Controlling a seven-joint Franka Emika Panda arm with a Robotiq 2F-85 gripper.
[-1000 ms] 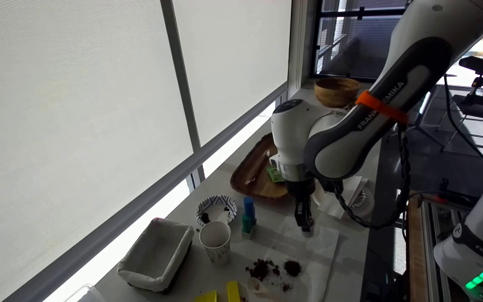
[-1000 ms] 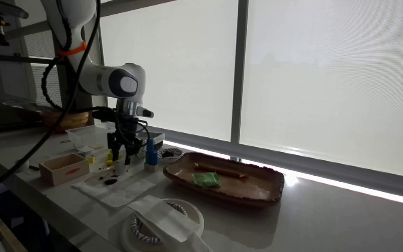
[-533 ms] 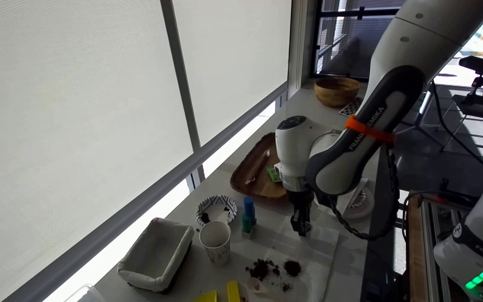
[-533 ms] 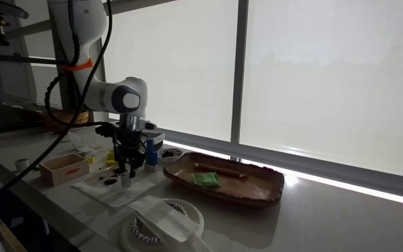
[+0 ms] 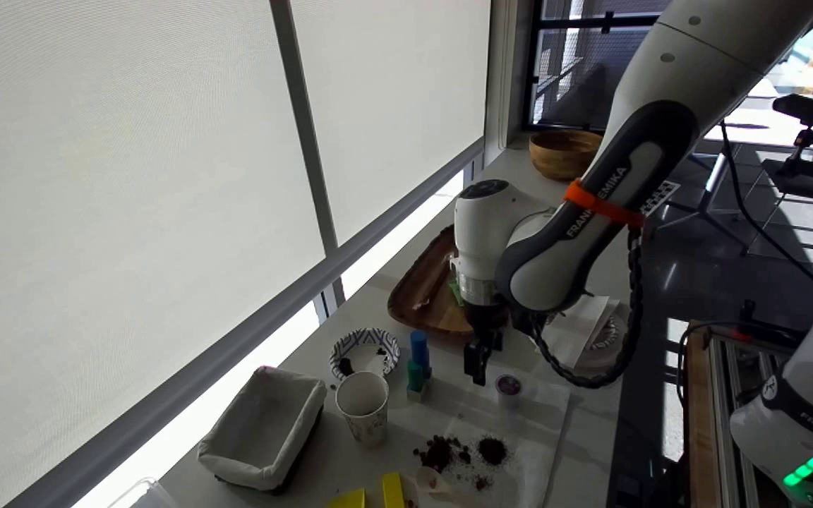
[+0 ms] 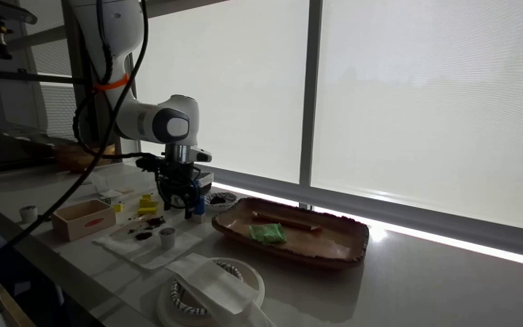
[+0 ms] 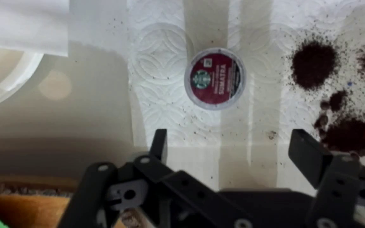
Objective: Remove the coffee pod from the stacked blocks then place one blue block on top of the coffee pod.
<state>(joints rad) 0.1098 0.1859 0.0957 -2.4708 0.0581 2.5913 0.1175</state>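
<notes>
Drawing the wide-spread gripper (image 7: pixel 230 148) away from the coffee pod (image 7: pixel 215 79), partly hiding the wooden tray (image 5: pixel 402 300), the green packet (image 5: pixel 456 293) inside and the stacked blocks (image 6: pixel 200 205).

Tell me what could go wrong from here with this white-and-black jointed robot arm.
The open black two-fingered gripper hangs near the narrow column of bright blue blocks and might topple it. If set off-centre on the small round maroon-topped coffee pod, one such block could slide off. The embossed white paper towel under the pod might shift if brushed.
</notes>
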